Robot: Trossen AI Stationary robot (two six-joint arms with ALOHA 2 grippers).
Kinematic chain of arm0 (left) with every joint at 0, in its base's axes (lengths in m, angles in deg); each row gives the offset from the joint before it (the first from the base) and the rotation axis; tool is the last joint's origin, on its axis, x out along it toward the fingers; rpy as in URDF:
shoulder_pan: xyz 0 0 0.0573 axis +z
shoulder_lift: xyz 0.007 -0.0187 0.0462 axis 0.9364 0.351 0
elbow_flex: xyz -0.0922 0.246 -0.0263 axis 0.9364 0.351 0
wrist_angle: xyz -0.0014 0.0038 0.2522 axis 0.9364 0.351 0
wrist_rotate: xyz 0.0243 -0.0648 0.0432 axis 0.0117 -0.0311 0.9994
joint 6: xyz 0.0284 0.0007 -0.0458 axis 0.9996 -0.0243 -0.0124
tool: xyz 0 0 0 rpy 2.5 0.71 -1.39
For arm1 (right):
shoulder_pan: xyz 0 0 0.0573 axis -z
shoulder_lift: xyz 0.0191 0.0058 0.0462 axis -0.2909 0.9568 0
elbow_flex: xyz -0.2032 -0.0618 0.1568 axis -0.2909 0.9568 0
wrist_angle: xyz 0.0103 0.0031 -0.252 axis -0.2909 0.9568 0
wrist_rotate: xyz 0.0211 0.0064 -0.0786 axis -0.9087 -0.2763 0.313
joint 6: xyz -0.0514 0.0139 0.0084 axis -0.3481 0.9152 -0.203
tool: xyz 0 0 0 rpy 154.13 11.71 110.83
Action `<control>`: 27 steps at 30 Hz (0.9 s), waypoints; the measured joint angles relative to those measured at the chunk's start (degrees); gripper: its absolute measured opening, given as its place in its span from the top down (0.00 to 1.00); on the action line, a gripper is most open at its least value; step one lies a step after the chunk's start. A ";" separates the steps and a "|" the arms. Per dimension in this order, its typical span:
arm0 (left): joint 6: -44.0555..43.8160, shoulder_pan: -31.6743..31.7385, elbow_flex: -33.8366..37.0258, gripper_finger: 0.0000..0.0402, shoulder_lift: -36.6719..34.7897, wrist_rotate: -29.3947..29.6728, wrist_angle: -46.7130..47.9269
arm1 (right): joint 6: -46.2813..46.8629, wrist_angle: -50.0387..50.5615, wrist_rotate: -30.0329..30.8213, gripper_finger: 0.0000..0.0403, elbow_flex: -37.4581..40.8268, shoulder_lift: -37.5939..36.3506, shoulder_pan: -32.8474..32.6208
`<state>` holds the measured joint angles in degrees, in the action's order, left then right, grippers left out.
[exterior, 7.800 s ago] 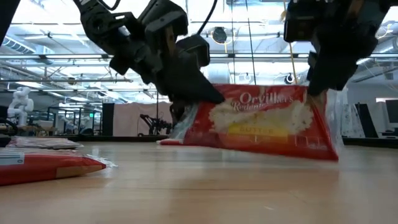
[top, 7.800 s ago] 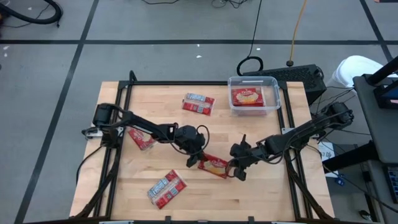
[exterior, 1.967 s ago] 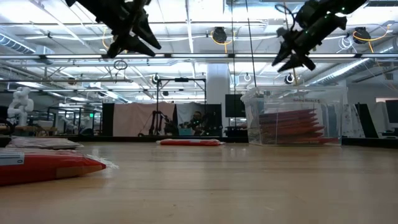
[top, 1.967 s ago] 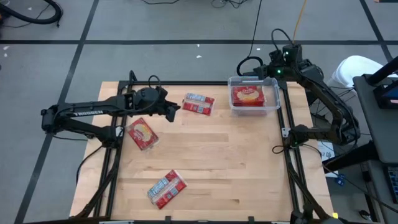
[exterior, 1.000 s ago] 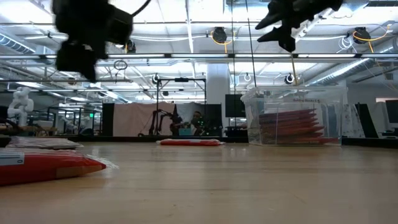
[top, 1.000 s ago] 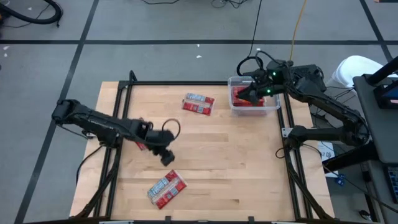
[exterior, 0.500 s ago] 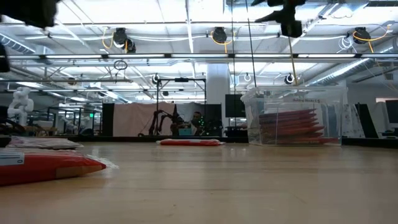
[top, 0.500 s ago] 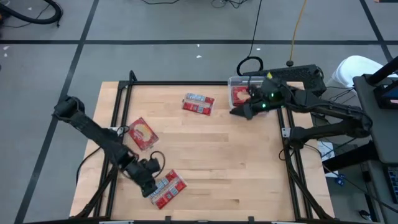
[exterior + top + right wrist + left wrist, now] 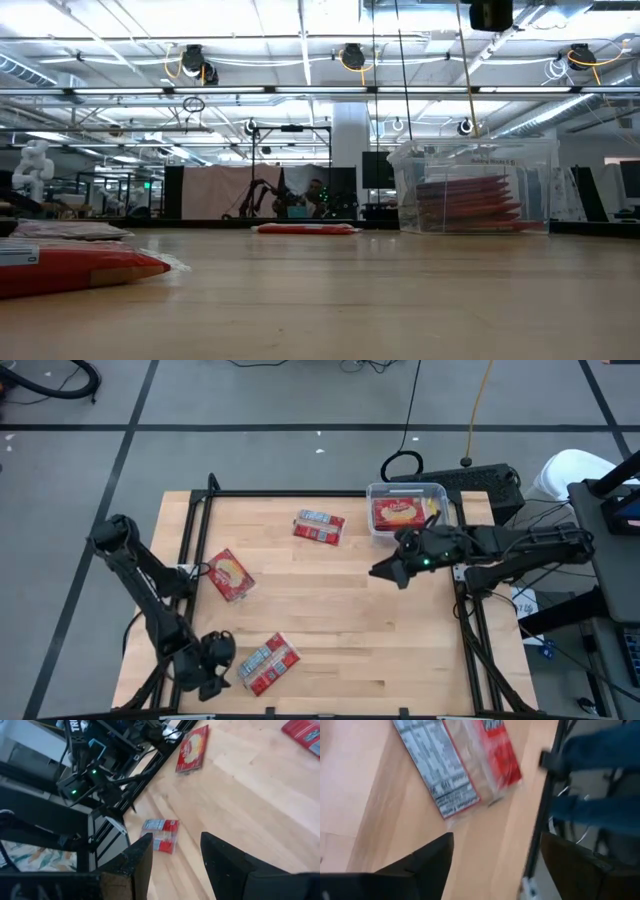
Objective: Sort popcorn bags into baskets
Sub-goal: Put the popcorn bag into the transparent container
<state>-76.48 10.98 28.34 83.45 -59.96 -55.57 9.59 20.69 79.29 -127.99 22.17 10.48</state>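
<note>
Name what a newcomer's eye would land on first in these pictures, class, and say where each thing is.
Three flat red popcorn packets lie loose on the pale wooden table: one at the far middle, one at the left, one near the front edge. A clear plastic tub at the far right corner holds more red packets.

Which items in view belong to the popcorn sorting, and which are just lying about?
Belongs to the job:
- clear tub with red packets inside
- three loose packets on the table: far one, left one, near one

Just lying about:
- black cable loop on the floor
- white object beside the table
</note>
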 joint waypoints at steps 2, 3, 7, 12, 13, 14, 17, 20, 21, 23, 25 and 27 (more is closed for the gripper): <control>1.74 -1.66 -0.02 0.24 1.69 0.16 0.07 | 0.47 0.00 0.18 0.61 0.00 0.00 -1.38; 1.97 -2.15 -0.02 0.25 2.69 0.00 0.08 | 0.84 0.00 0.20 0.61 0.00 0.00 -2.06; 2.15 -3.63 -0.03 0.29 5.74 1.67 0.38 | 1.54 0.01 2.48 0.61 0.00 0.00 -4.85; 5.71 -3.90 -0.04 0.36 9.48 7.28 -0.75 | 2.19 0.00 7.22 0.61 0.00 0.00 -7.06; 7.12 -3.79 -0.04 0.37 10.46 7.56 -1.35 | 2.59 0.00 7.37 0.61 0.00 0.00 -7.23; 8.50 -3.61 -0.04 0.37 11.54 7.68 -1.89 | 2.71 0.00 7.49 0.61 0.00 0.00 -7.27; 11.56 -3.22 -0.06 0.39 14.66 7.79 -4.61 | 2.75 0.00 7.32 0.61 0.00 0.00 -7.32; 11.68 -2.83 -0.31 0.41 17.20 8.99 -5.27 | 2.75 0.00 7.35 0.61 0.00 0.00 -7.33; 11.16 -2.54 -0.37 0.43 17.77 9.03 -5.30 | 2.75 0.00 7.35 0.61 0.00 0.02 -7.33; 10.71 -2.15 -0.46 0.47 18.59 10.17 -5.70 | 2.83 0.00 7.35 0.61 0.00 0.02 -7.31; 11.06 -1.68 -0.35 0.54 18.74 11.39 -5.98 | 3.24 -0.02 7.35 0.61 0.00 0.02 -7.31; 12.75 -0.95 -0.28 0.64 18.96 12.94 -6.08 | 3.82 0.00 7.35 0.61 0.00 0.02 -7.31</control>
<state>-63.73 10.03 28.06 102.41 -47.03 -61.65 13.41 20.69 86.63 -127.99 22.20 3.17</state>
